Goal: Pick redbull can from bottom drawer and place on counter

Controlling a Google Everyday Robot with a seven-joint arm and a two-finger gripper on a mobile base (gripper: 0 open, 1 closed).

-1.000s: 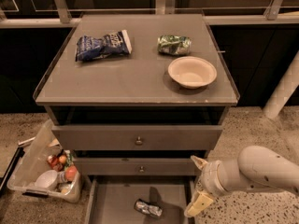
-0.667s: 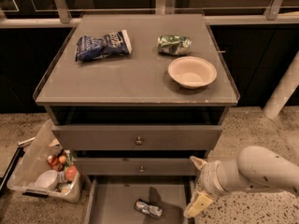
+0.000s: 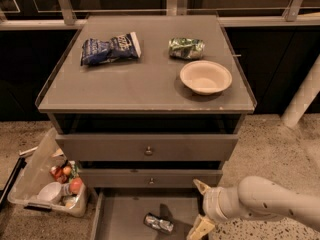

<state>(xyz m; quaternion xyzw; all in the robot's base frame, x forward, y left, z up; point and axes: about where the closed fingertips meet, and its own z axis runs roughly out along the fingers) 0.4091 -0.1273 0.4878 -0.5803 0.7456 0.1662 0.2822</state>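
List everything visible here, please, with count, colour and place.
counter: 1, grey, cabinet top
snack bag: 1, dark blue, counter back left
can: 1, green and silver, counter back right
bowl: 1, cream, counter right, in front of green can
drawer fronts: 2, grey, under counter
bottom drawer: 1, grey, pulled open
can: 1, silver and blue, lying in bottom drawer
bin: 1, clear, floor left of cabinet
arm: 1, white, lower right
end effector: 1, cream fingers, open, right of can, not touching

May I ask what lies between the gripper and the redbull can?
Camera view: only bare bottom drawer floor separates the gripper, at the drawer's right edge, from the redbull can.
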